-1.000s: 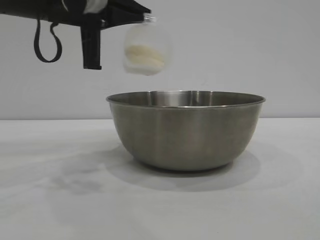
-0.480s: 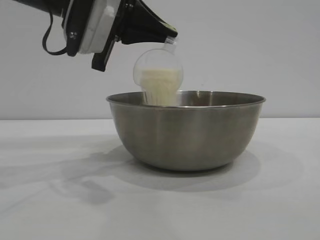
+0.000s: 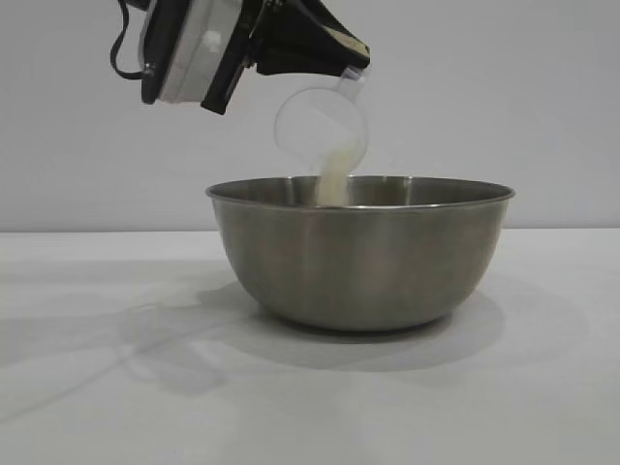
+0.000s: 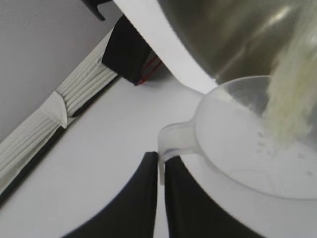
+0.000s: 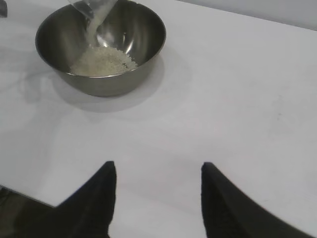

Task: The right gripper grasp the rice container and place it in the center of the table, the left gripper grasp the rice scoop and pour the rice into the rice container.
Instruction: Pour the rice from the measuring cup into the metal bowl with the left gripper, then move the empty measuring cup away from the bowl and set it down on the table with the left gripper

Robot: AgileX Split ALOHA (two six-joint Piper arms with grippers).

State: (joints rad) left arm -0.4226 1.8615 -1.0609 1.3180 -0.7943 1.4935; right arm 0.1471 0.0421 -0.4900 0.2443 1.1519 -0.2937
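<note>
The steel rice container [image 3: 358,252] stands in the middle of the white table [image 3: 97,387]. Above its left rim my left gripper [image 3: 351,70] is shut on the handle [image 4: 171,141] of the translucent rice scoop [image 3: 322,126], which is tipped over. Rice [image 3: 332,179] streams from the scoop into the bowl. In the right wrist view a pale heap of rice [image 5: 103,60] lies on the bowl's floor [image 5: 124,34], with the scoop [image 5: 91,7] above it. My right gripper [image 5: 157,168] hovers open over bare table, well away from the bowl, holding nothing.
A black block with red wires [image 4: 130,59] and a white ribbed strip [image 4: 74,96] show beyond the table in the left wrist view. Bare white cloth lies around the bowl on all sides.
The left gripper has moved right and rolled the scoop further over. The rice that sat in the scoop now pours into the bowl. The right gripper has not moved.
</note>
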